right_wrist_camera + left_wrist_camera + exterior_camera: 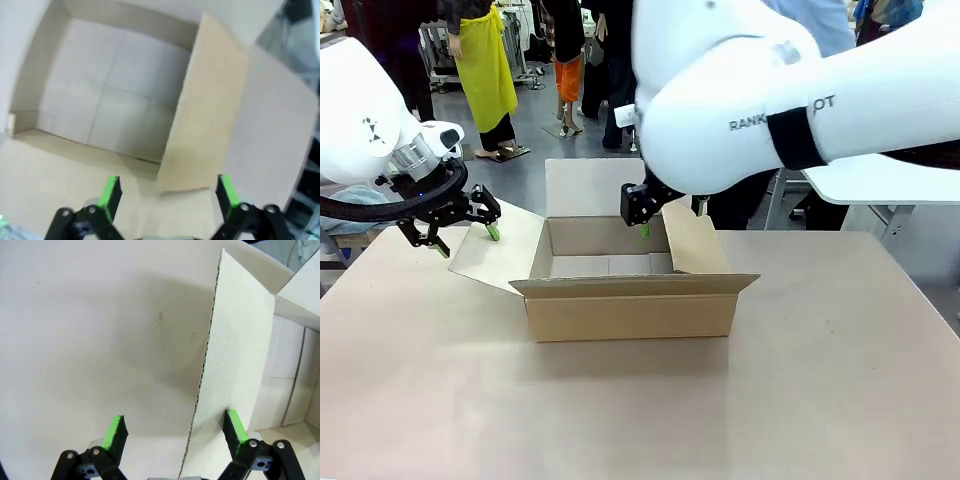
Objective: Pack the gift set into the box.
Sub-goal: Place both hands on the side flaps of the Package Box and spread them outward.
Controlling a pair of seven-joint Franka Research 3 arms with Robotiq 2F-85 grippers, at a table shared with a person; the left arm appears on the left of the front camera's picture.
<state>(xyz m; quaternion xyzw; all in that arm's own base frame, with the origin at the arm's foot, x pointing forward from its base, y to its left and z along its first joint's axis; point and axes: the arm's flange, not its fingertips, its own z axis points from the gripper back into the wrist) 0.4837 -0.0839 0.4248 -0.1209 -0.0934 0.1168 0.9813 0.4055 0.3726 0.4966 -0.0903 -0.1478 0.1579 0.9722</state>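
**A:** Where do your fingers stand?

**B:** Your left gripper (175, 432) has its fingers (116, 432) spread wide. The corrugated edge of the left flap (235, 350) runs up between them, and I cannot tell whether a pad touches it. Your right gripper (167, 192) is spread just as wide, with the end of the right flap (205, 100) lying between its fingers.

**A:** And the carton itself?

**B:** The cardboard box (630, 315) sits mid-desk (620, 420), mouth up. Its long axis runs left to right across your front view. The far flap (585, 185) stands upright and the near flap (635, 285) is folded outward.

**A:** What do the wrist views add?

**B:** The right wrist view looks down onto the bare seamed floor inside. From the front you see little more than the inner walls.
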